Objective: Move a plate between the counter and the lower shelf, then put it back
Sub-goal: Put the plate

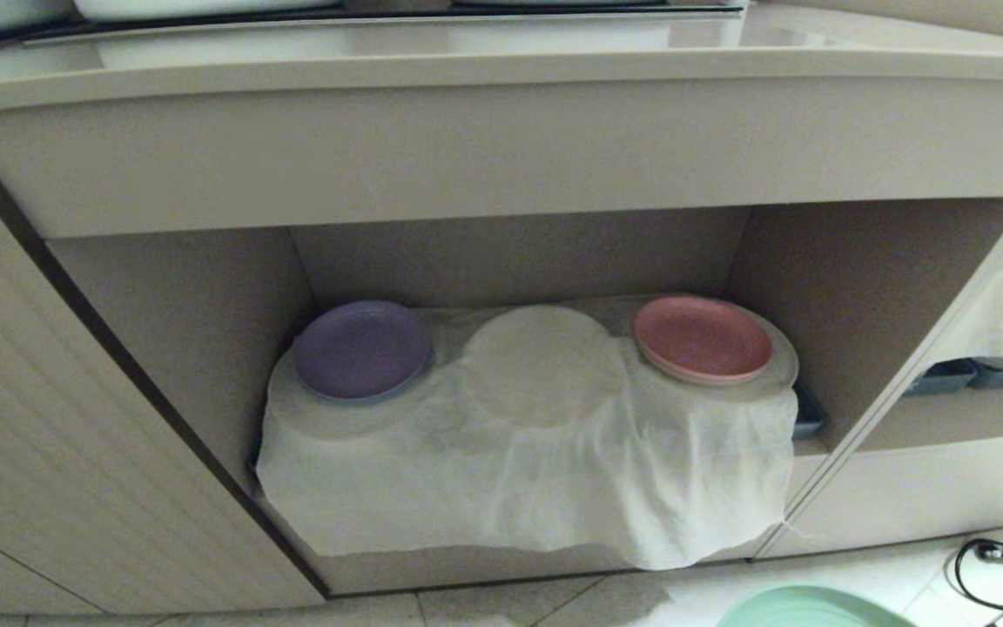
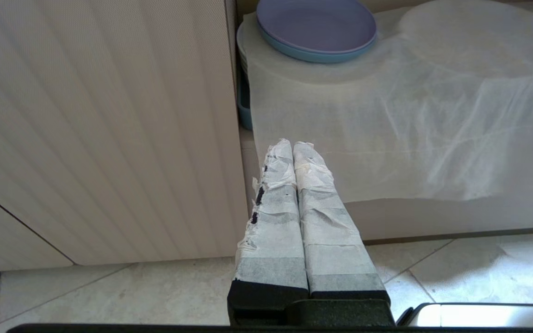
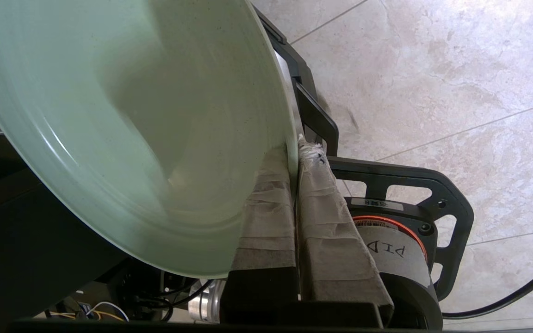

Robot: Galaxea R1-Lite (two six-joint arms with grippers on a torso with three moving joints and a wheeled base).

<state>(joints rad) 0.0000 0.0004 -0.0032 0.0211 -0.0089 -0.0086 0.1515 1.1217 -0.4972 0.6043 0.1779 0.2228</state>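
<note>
The mint-green plate is held tilted on edge, low above the floor; in the head view only its edge shows at the bottom right, below the lower shelf. My right gripper is shut on its rim, one taped finger on each face. The left gripper is shut on nothing and parked near the floor, in front of the shelf's left end. Above the shelf runs the counter. A white gauzy cloth hangs over the shelf's front.
On the cloth sit a purple plate at the left and a pink plate at the right, with a covered round stack between them. A ribbed cabinet door stands left. Grey bins and a black cable are right.
</note>
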